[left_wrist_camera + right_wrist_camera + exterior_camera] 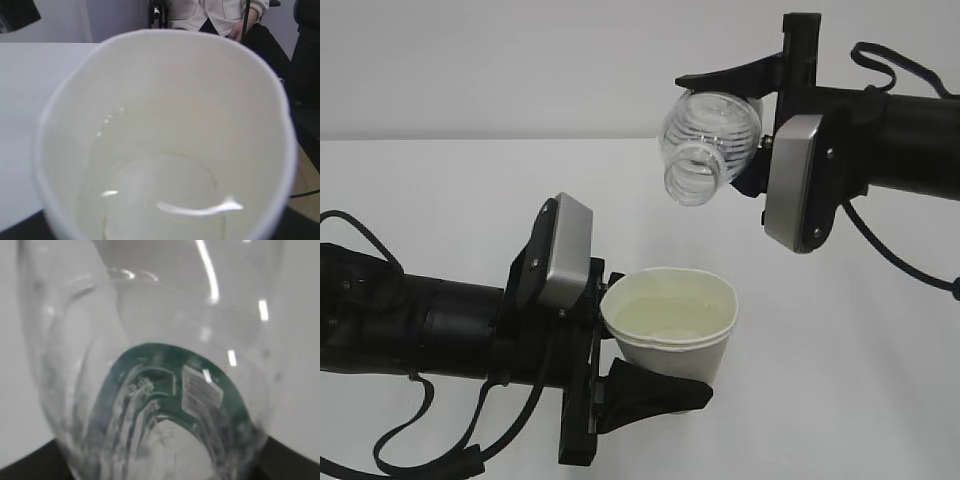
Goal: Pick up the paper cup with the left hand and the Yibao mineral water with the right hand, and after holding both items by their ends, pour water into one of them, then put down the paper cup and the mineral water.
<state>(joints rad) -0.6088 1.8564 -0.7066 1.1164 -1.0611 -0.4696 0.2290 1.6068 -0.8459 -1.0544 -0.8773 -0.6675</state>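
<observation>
Exterior view: 2 arms over a white desk (440, 180), both holding containers up off it.
Paper cup (670, 320): upright, lower centre, white w/ cream inside; rim squeezed a bit out of round.
Cup contents: clear water, approx the lower part filled; surface glints show in the left wrist view (165, 195).
Left pincer (645, 350): clenched on the paper cup from the side, 1 black finger (655, 392) under/along the cup wall near its base.
Yibao mineral water (708, 140): tipped over, capless mouth pointing down-left toward the camera, above and just right of the cup; no contact with the cup.
Bottle contents: looks empty or nearly so; no stream seen between mouth and cup.
Right pincer (760, 115): grasping the Yibao mineral water at its base end, black finger (730, 70) over the top of it.
Right wrist view: bottle fills the frame, clear ribbed wall, green label band (170, 385) curving across; droplets/streaks inside.
Left wrist view bg: seated person (215, 15) in light top beyond the desk, blurry.
</observation>
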